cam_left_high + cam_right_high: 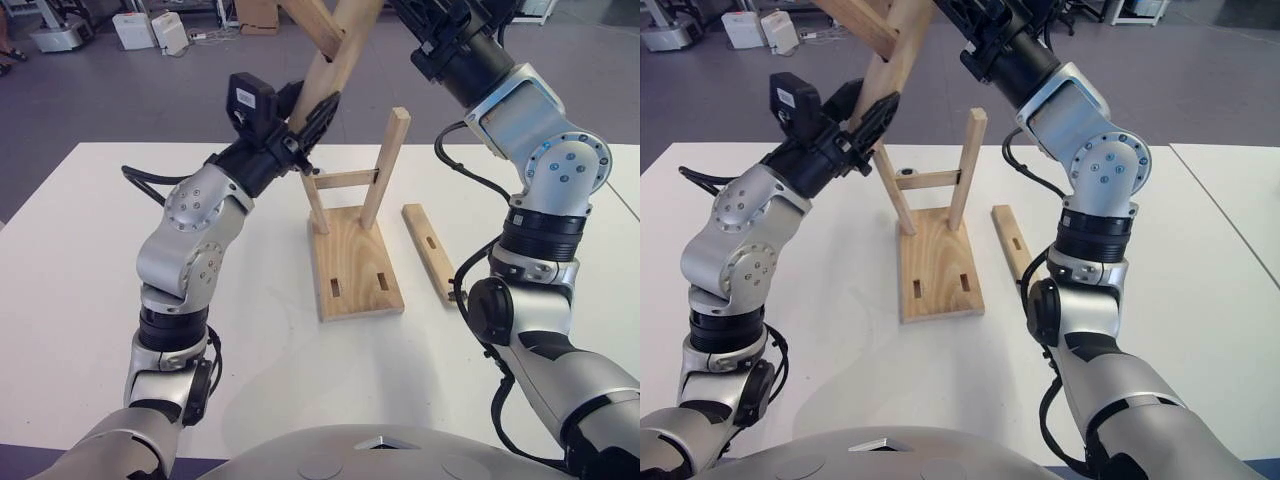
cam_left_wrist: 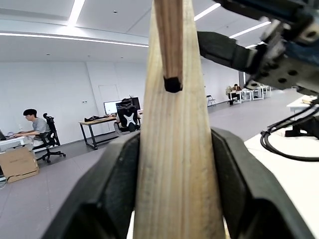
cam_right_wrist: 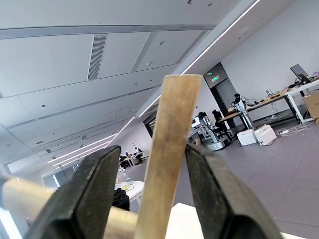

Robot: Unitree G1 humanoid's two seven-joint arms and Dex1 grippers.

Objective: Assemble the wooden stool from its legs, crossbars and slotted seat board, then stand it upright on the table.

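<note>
Left gripper [image 1: 308, 118] is clamped tight on a pale raised leg [image 1: 330, 75] above the table's [image 1: 100, 250] far edge. The right gripper [image 3: 159, 189] is closed on a rounded stick [image 3: 167, 144] higher up (the left wrist view alone shows the leg's dark hole [image 2: 173, 84]). Mid-table the board [image 1: 355, 265] lies flat. Two standing legs [image 1: 388, 165] at its far end are joined by a crossbar [image 1: 345, 180], and a slat [image 1: 430, 250] lies just beside its right edge.

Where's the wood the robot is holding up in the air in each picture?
Left eye view: held legs top middle, above the seat board.
Right eye view: held legs top, left of middle.
Left wrist view: middle, clamped in the left gripper.
Right wrist view: middle, clamped in the right gripper.
Shared landmark: the black fingers.
</note>
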